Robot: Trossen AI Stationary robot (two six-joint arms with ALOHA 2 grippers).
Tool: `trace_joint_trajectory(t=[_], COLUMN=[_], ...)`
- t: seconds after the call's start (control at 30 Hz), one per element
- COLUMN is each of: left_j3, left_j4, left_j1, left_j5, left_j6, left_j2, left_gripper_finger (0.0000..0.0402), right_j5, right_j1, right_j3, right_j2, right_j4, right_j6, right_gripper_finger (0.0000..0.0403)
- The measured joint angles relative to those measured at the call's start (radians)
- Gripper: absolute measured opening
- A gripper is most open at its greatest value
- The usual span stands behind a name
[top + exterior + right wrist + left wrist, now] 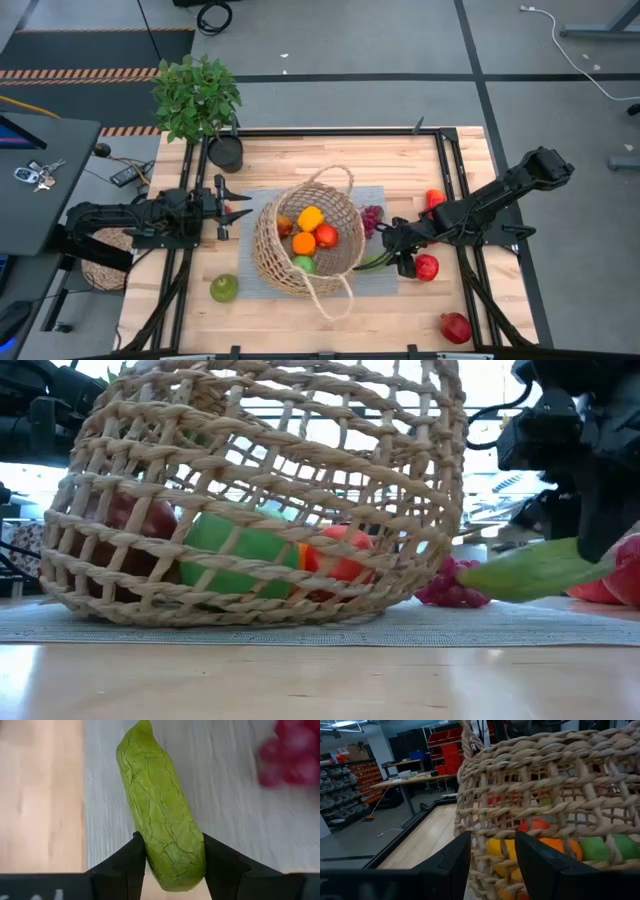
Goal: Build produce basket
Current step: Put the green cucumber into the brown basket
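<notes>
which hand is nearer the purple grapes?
Right. The right hand, gripping a green cucumber, sits just beside the grapes. The left hand is part open, across the basket from them.

I can read no text, label, brand, number or sign in any of my views. The distant red and orange storage bins (445, 747) on the shelving carry nothing I can make out.
</notes>
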State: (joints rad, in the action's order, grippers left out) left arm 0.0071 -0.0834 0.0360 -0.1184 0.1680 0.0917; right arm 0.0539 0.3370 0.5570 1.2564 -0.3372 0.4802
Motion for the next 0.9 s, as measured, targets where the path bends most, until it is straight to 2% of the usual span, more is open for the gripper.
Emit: trace_joint_trajectory(t=[0.13, 0.3, 0.53, 0.77, 0.9], left_j3=[0.000, 0.000, 0.000, 0.000, 0.000], left_j4=[0.000, 0.000, 0.000, 0.000, 0.000], left_j1=[0.000, 0.000, 0.000, 0.000, 0.000], left_j5=[0.000, 0.000, 0.000, 0.000, 0.000], left_j6=[0.000, 0.000, 0.000, 0.000, 0.000], left_j2=[0.000, 0.000, 0.000, 0.000, 0.000], left_gripper_finger=[0.0160, 0.0160, 0.0160, 0.0160, 0.0160], right_j5=[-0.027, -0.087, -0.246, -0.418, -0.513], right_j1=[0.000, 0.015, 0.048, 0.079, 0.100], right_j3=[0.133, 0.309, 0.559, 0.736, 0.789], right_j2=[0.000, 0.000, 0.000, -0.001, -0.001], right_j4=[-0.266, -0.508, -0.784, -0.870, -0.860], right_j6=[0.023, 0.045, 0.056, 0.092, 0.037], right_gripper_finger=[0.0172, 0.0172, 0.0172, 0.0172, 0.0173])
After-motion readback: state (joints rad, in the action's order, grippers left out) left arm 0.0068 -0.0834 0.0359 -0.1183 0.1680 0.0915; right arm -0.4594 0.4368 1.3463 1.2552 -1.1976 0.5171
